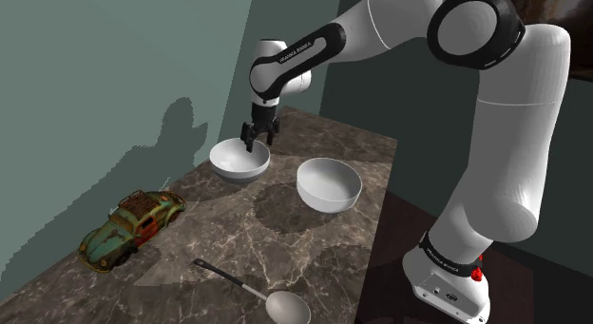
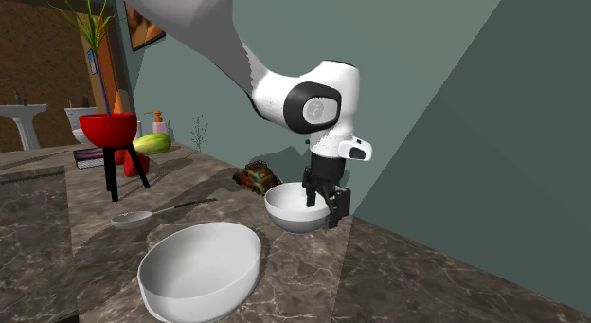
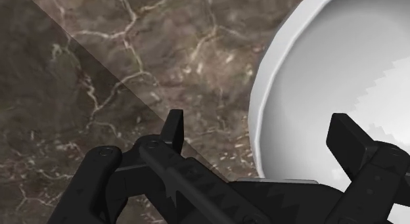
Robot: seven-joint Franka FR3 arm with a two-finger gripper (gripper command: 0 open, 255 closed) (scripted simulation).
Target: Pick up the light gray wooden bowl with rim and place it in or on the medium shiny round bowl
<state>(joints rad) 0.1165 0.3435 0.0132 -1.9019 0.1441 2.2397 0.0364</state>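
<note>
1. Nearest the lens in the wrist view was the all-black two-finger tool (image 3: 259, 127), its fingers (image 3: 173, 129) spread well apart.
2. The wall of the pale grey rimmed round bowl (image 3: 328, 78) ran between those fingers. One finger hung outside it over the desk and the other over the bowl's hollow. Neither visibly pressed on the wall, so nothing was pinched.
3. In the shoulder view this bowl sat on the dark brown marble desk (image 1: 314, 251), a little above and left of the frame's centre and close to the desk's far edge by the grey-green wall. The tool pointed down at the bowl's rim from the end of the white arm (image 1: 513, 132).
4. The white glossy round bowl (image 1: 329, 184) stood just right of it in the shoulder view, near but not touching. In the second exterior view it lay at lower centre, closest to that camera.
5. A rusty green-and-orange toy beetle car with a roof rack (image 1: 130, 227) sat at the shoulder view's lower left, well apart from both bowls.
6. A grey metal spoon (image 1: 285, 306) lay at that view's bottom centre, its handle running up and to the left.
7. A red bowl on a black three-legged stand (image 2: 107, 129) stood at the second exterior view's upper left.
</note>
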